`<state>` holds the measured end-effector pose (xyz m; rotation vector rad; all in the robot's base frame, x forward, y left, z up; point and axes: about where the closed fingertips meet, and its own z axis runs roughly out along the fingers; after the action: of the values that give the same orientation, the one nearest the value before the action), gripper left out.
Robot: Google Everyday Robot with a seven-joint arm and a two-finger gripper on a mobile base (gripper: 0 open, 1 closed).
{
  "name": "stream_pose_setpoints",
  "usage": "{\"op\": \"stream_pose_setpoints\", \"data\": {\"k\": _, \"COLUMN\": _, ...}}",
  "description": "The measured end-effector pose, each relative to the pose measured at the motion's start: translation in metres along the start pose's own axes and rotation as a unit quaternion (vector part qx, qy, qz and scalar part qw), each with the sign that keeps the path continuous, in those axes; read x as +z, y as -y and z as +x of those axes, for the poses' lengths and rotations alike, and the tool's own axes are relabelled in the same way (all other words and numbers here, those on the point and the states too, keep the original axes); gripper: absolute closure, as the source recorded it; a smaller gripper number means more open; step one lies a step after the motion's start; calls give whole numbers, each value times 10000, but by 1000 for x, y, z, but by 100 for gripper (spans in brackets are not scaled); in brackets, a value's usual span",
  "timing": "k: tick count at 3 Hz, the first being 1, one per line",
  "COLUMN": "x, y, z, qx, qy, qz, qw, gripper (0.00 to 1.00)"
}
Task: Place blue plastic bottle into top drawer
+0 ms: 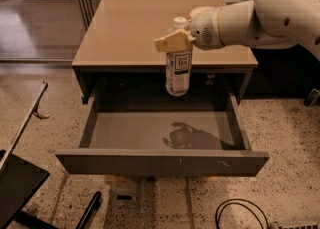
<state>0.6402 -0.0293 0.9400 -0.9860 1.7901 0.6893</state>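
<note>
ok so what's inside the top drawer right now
Nothing visible in the top drawer but a shadow; its back, under the cabinet, is hidden. The gripper holds the blue plastic bottle above it.
</note>
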Motion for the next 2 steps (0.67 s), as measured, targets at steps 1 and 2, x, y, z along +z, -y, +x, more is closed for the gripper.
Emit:
{"op": "stream_pose_setpoints", "data": {"k": 1, "x": 1, "y": -4, "z": 65, "qx": 573, "qy": -366, "qz": 3, "qw": 9977, "gripper": 100}}
{"op": "stream_pose_setpoints", "data": {"k": 2, "x": 19, "y": -4, "z": 121, "qx": 956, "qy": -587, "qz": -29, "qw": 9937, "gripper": 100}}
